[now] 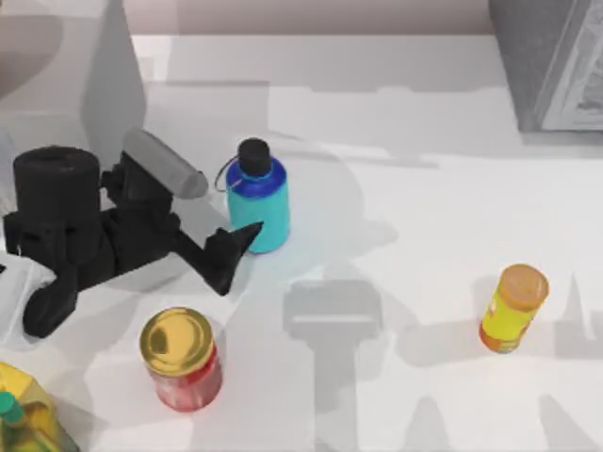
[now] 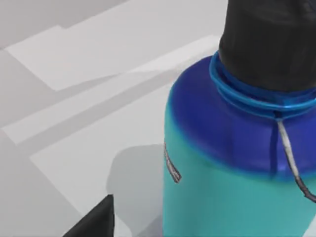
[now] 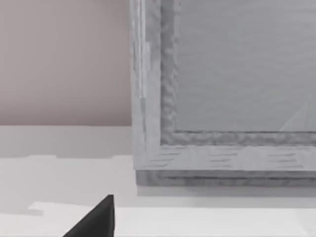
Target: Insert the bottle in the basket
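Barely started: left gripper sits spread open at the bottle's 7 o'clock, nothing grabbed, basket trip left.

rendered test scene; bare white table, flat blank walls

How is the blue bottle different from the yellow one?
The bottle has a cyan body, dark blue shoulder and black cap; the yellow bottle has an orange cap. The bottle carries a thin loop strap; the yellow bottle shows none. The bottle stands by the left gripper; the yellow bottle stands alone at the table's right. Both stand upright.
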{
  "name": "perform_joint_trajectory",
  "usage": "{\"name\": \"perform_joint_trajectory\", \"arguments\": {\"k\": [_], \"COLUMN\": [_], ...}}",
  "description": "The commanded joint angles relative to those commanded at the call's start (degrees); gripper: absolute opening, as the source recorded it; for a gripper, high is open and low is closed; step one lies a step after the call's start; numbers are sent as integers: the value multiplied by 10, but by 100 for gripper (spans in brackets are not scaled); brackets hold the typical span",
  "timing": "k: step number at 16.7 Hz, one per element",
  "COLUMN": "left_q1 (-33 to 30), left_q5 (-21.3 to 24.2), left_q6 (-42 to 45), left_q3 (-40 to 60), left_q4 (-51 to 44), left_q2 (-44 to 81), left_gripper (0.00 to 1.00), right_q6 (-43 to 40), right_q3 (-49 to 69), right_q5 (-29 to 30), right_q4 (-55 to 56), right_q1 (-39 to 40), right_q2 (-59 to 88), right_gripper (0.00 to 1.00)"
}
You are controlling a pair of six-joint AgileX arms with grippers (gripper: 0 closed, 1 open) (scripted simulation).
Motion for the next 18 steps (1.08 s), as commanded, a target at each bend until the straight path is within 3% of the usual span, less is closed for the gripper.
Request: {"name": "perform_joint_trajectory", "arguments": {"k": [7, 11, 18], "left_q1": [-48, -51, -51], "left_q5": [-41, -43, -43], "left_q6": [-22, -24, -24], "left_q3": [103, 108, 108], "left_q4": [32, 34, 34], "left_q2": [125, 131, 131], "left_gripper": [100, 100, 47], "right_q6": [0, 0, 0], "right_q3": [0, 0, 0], "right_q5": [0, 0, 0], "right_q4": [0, 0, 0], "right_q1": [0, 0, 0], "right_q2": [0, 0, 0], "right_gripper": [100, 100, 100]}}
